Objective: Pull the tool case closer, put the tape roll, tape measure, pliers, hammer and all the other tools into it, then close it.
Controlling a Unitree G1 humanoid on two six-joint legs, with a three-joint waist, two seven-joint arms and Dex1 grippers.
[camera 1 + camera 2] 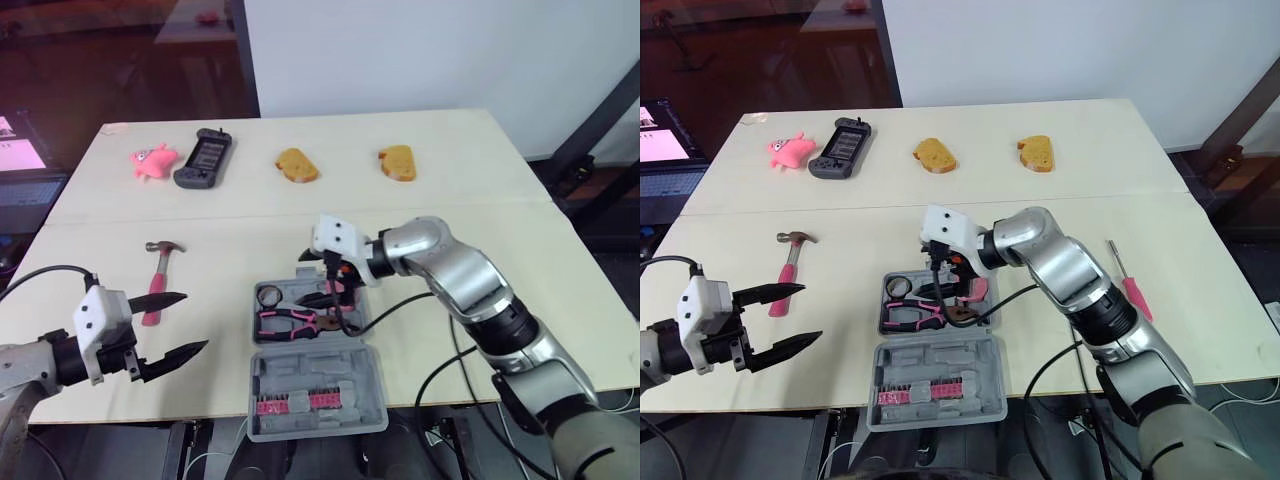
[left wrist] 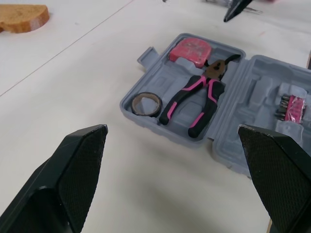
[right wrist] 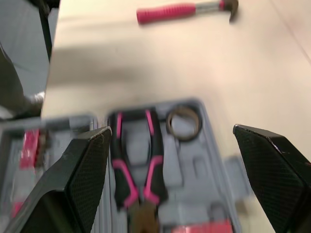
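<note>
The grey tool case (image 1: 330,372) lies open at the table's front centre. Its tray holds a tape roll (image 1: 270,296), pink-handled pliers (image 1: 290,320) and a pink tape measure (image 2: 191,49). A strip of pink bits (image 1: 290,402) sits in the lid. My right gripper (image 1: 335,288) hovers open just above the tray with nothing between its fingers. The hammer (image 1: 157,280), with its pink handle, rests on the table left of the case. My left gripper (image 1: 195,321) is open and empty near the front edge, just in front of the hammer. A pink screwdriver (image 1: 1130,288) lies on the table to the right.
Along the far side lie a pink toy (image 1: 152,160), a dark handheld console (image 1: 205,157) and two bread slices (image 1: 297,165) (image 1: 397,162). The case lid reaches the table's front edge. A cable hangs from the right arm over the case.
</note>
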